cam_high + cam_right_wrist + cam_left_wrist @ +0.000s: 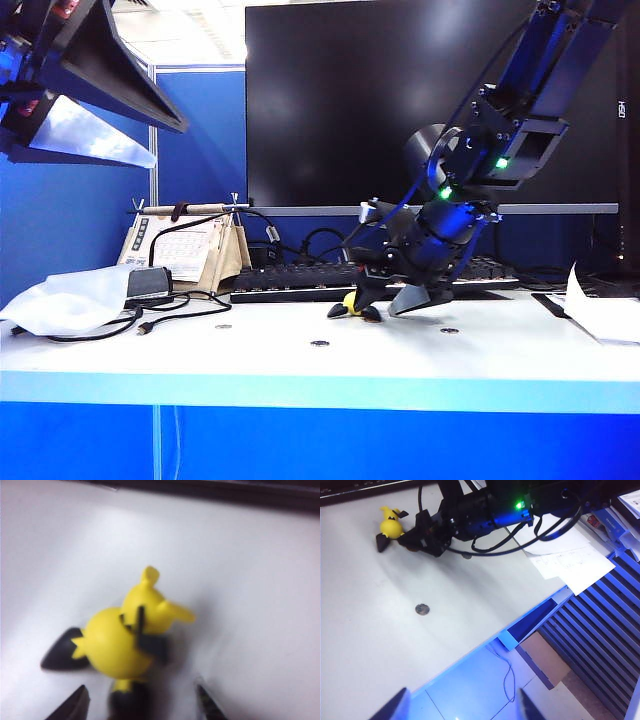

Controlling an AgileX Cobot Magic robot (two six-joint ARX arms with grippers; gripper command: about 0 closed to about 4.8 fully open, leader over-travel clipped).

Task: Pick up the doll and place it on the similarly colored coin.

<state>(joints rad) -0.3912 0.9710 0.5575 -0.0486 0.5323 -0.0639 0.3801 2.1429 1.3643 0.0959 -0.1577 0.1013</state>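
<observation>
Doll: I see the small bright yellow plastic doll (131, 640) with black ear tips lying on the white bench top (300, 365), near the bench's back edge, just in front of the black keyboard (290, 280).
Right gripper: my right gripper (385, 305) is low over the doll, fingers parted but not yet around it; in its wrist view both fingertips stand clear of the yellow body, so I judge it holds nothing yet.
Left gripper: my left gripper (462, 705) hangs high above the bench's front edge, fingers apart and empty.
Coins: a few small dark round discs lie spread across the bench, well apart from the doll; in the left wrist view one looks grey, and I cannot pick out the golden-brown coin for certain.
Handling: I judge the doll light, rigid and smooth, so it could slip or roll between the fingers; the thin ears and tail look snappable.
Where to hold: across the round head or body, not the black tips.
Writing: white letters show at the monitor's (400, 100) right edge, too small to read; print on the paper sheets (575, 562) is illegible.
</observation>
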